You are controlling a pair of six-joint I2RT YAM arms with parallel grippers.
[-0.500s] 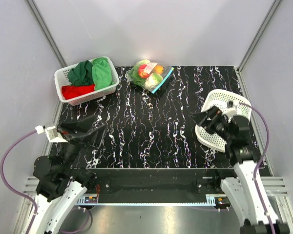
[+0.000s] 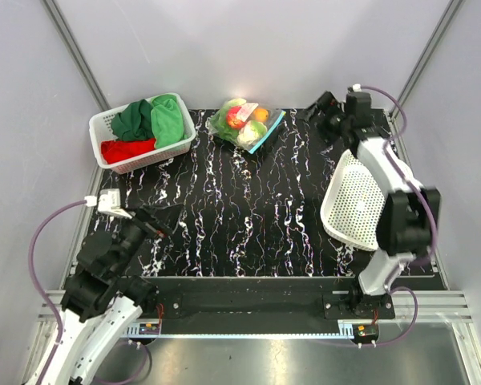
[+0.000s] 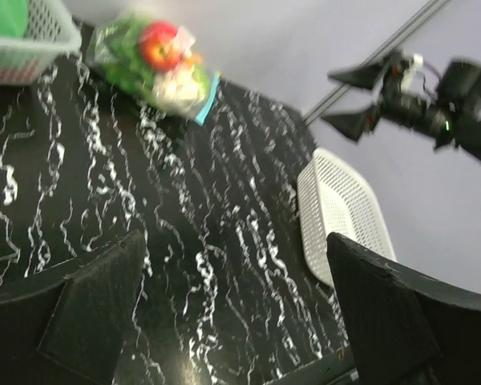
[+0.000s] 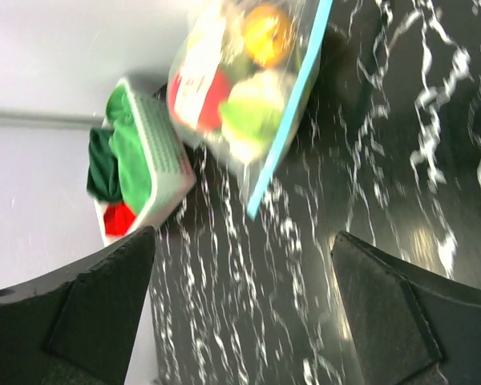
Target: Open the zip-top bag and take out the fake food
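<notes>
Top external: just swung right gripper (image 2: pixel 318 111), spread, to 1 o'clock near zip-top bag (image 2: pixel 246 124); nothing held, approach only.

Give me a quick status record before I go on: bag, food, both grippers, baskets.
bag: clear zip-top bag with teal-blue strip, far centre, ungripped
food: small orange, red, green and pale plastic pieces, inside the bag
left gripper: open, empty, near left
right gripper: open, empty, right of bag, apart
baskets: white mesh basket of cloths far left; second white mesh basket upright, right
</notes>
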